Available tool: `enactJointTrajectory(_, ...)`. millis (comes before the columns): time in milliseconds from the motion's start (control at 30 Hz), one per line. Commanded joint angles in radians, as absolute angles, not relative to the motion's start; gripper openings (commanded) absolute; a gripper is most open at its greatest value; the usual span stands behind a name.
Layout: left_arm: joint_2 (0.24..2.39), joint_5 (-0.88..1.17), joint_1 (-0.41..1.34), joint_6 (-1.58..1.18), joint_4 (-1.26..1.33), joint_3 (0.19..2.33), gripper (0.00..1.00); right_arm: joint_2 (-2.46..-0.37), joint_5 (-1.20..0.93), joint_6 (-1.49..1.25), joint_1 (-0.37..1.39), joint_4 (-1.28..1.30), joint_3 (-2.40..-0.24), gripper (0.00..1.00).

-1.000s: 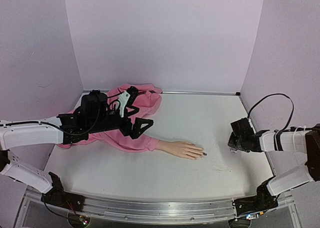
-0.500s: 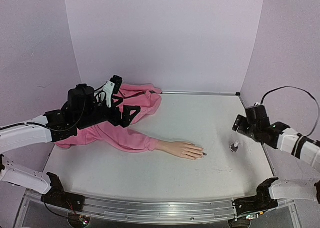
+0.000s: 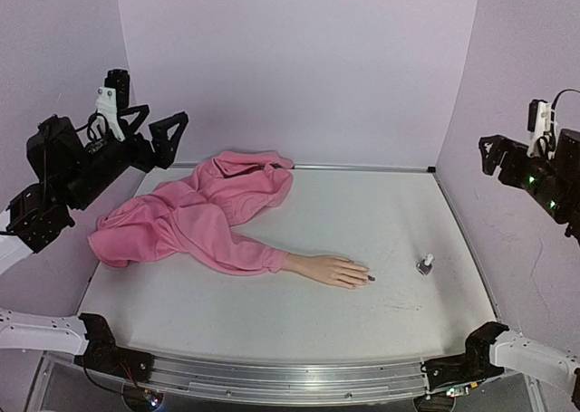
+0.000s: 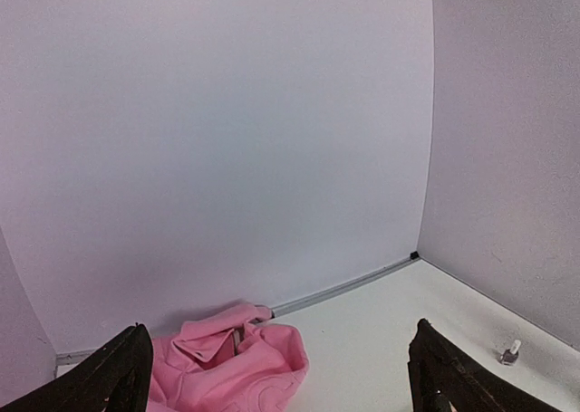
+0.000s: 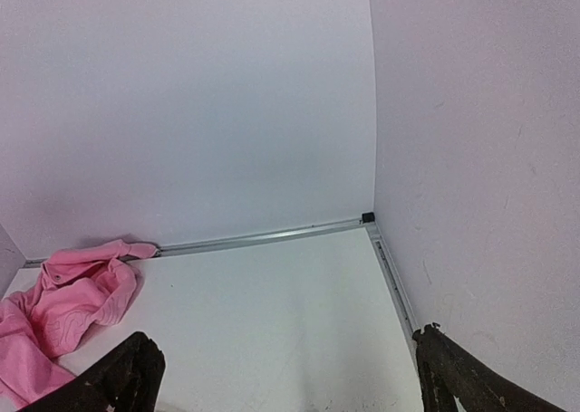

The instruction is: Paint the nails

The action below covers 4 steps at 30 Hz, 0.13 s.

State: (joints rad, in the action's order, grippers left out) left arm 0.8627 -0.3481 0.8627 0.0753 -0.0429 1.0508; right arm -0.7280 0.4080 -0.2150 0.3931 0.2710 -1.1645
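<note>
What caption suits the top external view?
Left gripper and right gripper open, high; mannequin hand in pink sleeve and polish bottle on table.

The left pincer (image 3: 156, 129) has been raised from the pink sleeve (image 3: 195, 222) to the upper left. The right pincer (image 3: 492, 151) has been opened and withdrawn to the right edge, the polish bottle (image 3: 423, 265) left standing.

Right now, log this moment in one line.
left gripper open, raised | right gripper open, raised | bottle upright, apart from mannequin hand | nothing held
</note>
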Motion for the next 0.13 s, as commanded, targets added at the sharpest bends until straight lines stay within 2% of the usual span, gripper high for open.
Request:
enactJointTrajectory(0, 0.835, -0.415, 0.859, 0.14, -0.033, 1.083, 1.0, -0.699, 0.398, -0.124, 0.39, 0.319, -1.201, 0.98)
enactJointTrajectory(100, 0.816, -0.423, 0.859, 0.143, -0.035, 1.076, 1.0, -0.689, 0.413, -0.151, 0.39, 0.322, -1.201, 0.98)
